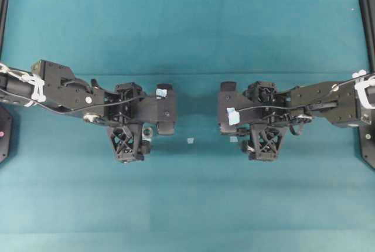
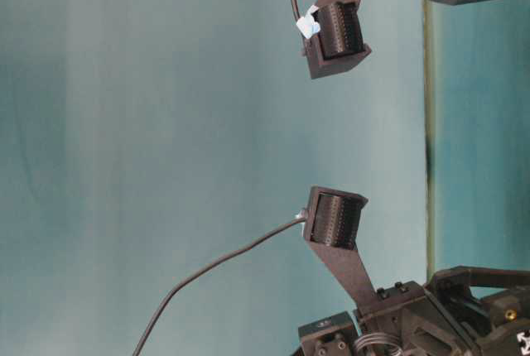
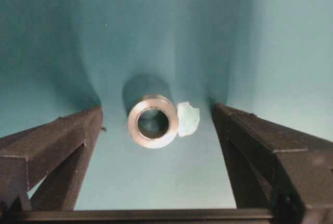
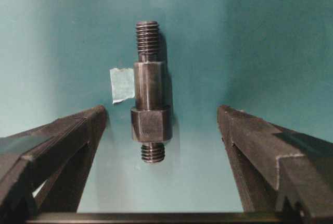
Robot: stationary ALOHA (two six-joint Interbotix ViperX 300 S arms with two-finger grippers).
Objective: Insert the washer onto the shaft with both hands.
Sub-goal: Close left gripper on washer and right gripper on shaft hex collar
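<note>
The washer (image 3: pixel 152 121), a thick grey metal ring with a dark hole, lies flat on the teal table between the spread fingers of my left gripper (image 3: pixel 157 110), touching neither. The shaft (image 4: pixel 150 92), a dark stepped rod with threaded ends and a hex collar, lies on the table between the spread fingers of my right gripper (image 4: pixel 162 110), also untouched. In the overhead view the left gripper (image 1: pixel 166 109) and right gripper (image 1: pixel 227 108) face each other across the middle, both open and empty. I can make out the washer but not the shaft there.
A pale blue tape scrap (image 3: pixel 188 119) lies against the washer's right side, and another (image 4: pixel 123 85) lies left of the shaft. Three tape scraps (image 1: pixel 190 140) (image 1: pixel 233 139) show on the teal mat (image 1: pixel 187 205). Black frame posts stand at both side edges.
</note>
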